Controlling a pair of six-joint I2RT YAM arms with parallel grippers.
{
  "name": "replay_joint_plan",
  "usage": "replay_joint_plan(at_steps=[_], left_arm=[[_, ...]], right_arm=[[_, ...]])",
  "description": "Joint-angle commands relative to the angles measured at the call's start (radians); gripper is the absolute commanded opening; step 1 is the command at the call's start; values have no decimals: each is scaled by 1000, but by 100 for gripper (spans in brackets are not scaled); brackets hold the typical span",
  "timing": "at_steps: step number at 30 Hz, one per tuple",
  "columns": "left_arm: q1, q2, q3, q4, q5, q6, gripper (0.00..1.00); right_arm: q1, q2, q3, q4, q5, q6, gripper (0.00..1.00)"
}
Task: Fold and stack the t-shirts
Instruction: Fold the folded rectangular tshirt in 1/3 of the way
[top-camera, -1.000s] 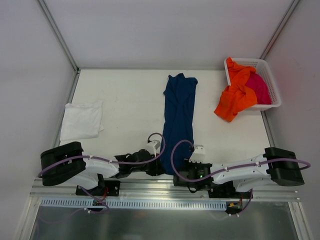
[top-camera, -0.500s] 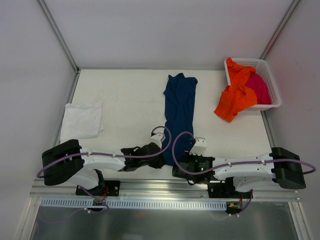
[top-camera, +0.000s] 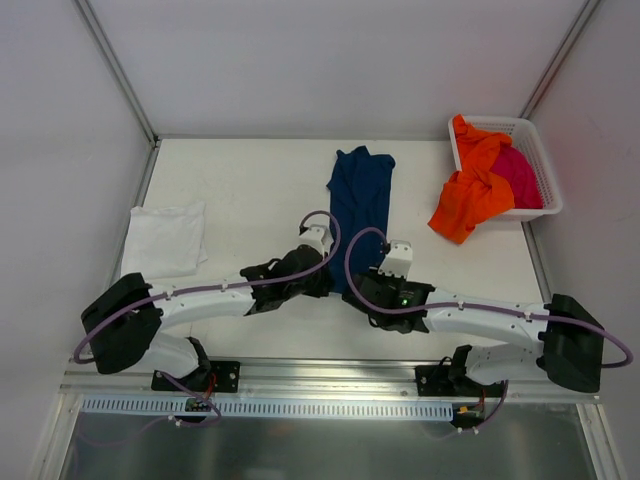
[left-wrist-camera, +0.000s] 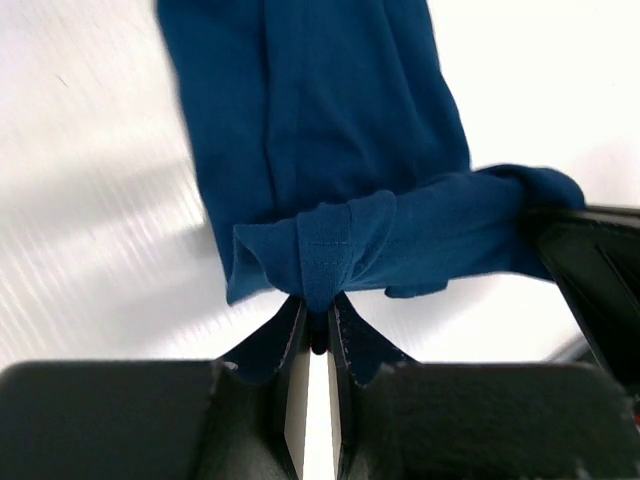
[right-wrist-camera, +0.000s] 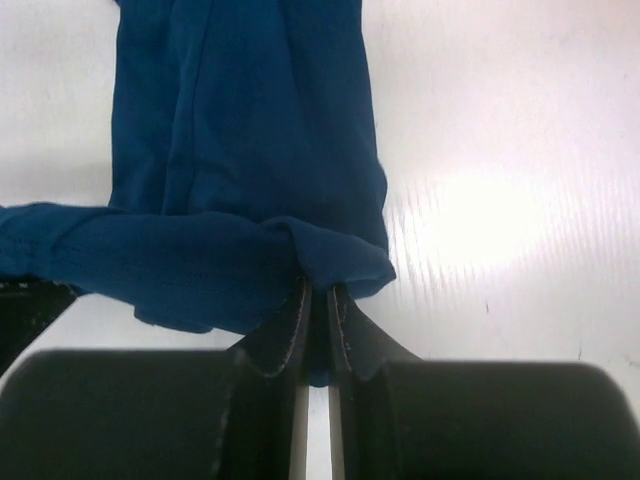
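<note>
Navy t-shirt (top-camera: 360, 190), soft creased cloth drawn into a long narrow strip, lying on the smooth white table (top-camera: 250, 180) left of the plastic lattice basket (top-camera: 549, 188), near hem lifted and bunched. Stitched hem corners pinched tight, one in the left gripper (left-wrist-camera: 318, 322), the other in the right gripper (right-wrist-camera: 318, 300). Orange t-shirt (top-camera: 470, 195) crumpled over the basket's left rim, magenta t-shirt (top-camera: 518, 172) inside it. White t-shirt (top-camera: 165, 240), folded roughly square, far left of the basket.
</note>
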Motion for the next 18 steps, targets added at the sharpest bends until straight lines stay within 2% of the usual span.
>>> replay_joint_plan(at_steps=[1,11,18], left_arm=[[66,64,75,-33,4,83,8],[233,352,330,-13,121,181,7],[313,455,482,-40,176,216,7]], right_arm=[[-73,48,48,64,-17,-184,1],[-317,230,175,231,-101,-437,0],[-455,391,327,297,-178,-563,1]])
